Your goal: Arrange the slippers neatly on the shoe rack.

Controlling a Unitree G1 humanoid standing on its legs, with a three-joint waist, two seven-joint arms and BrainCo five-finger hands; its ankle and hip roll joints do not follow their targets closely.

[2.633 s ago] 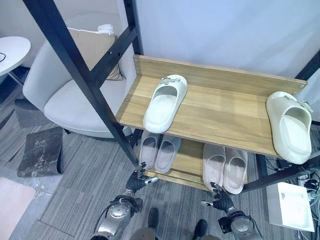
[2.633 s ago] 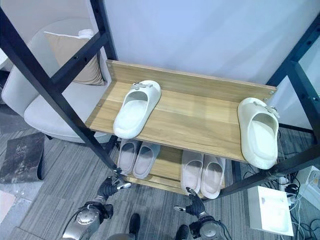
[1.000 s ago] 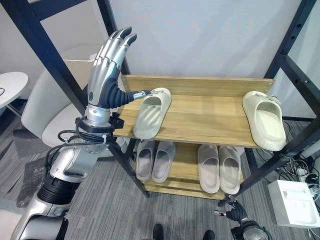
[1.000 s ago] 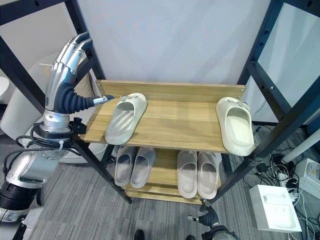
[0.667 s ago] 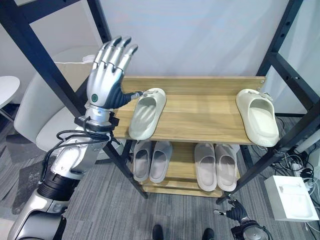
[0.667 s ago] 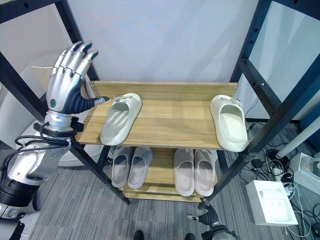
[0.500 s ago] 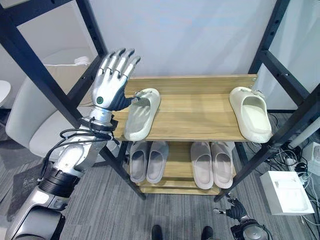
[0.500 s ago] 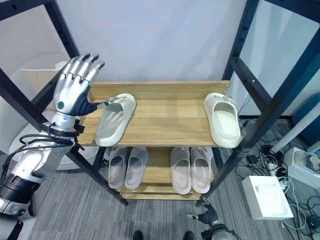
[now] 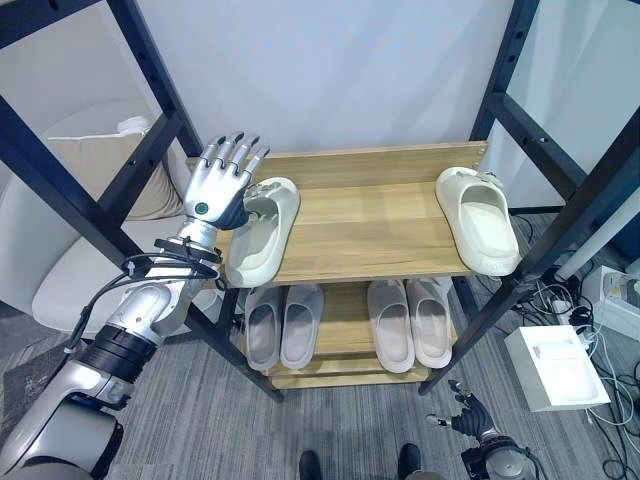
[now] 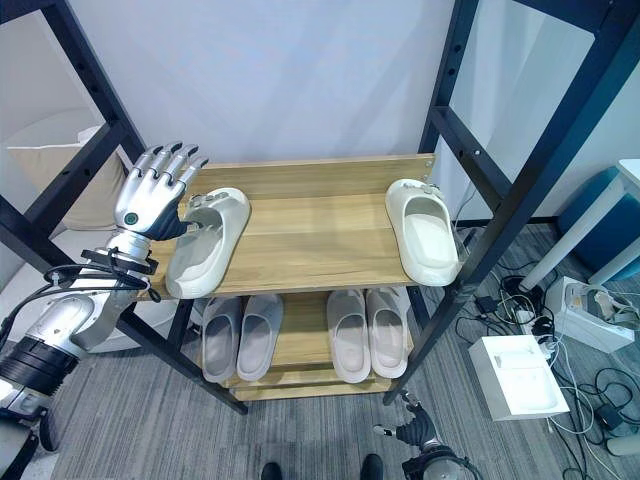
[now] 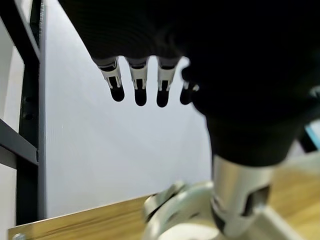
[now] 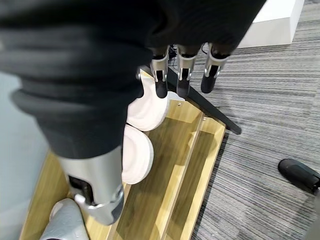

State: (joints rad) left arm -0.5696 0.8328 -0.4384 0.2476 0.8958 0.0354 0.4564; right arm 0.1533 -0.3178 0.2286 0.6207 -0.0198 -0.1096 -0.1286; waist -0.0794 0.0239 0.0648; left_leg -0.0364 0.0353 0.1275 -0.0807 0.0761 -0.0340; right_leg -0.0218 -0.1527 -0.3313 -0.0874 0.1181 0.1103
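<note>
L hand [image 9: 219, 187] open at left slipper [image 9: 262, 230], top shelf [image 9: 370, 225].
Fingers spread, thumb by the slipper's toe end, holding nothing. R hand [image 9: 467, 415] low near floor, fingers relaxed. 2nd slipper [image 9: 480, 217] at shelf's right end; 2 pairs [image 9: 347, 323] below.

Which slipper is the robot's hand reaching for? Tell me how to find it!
Find the wooden shoe rack with the black metal frame and look at its top shelf. Two cream slippers lie there, far apart; go to the slipper at the left end, beside the open left hand. Unlike the slipper at the right end, it lies slanted, with its heel at the shelf's front edge.
</note>
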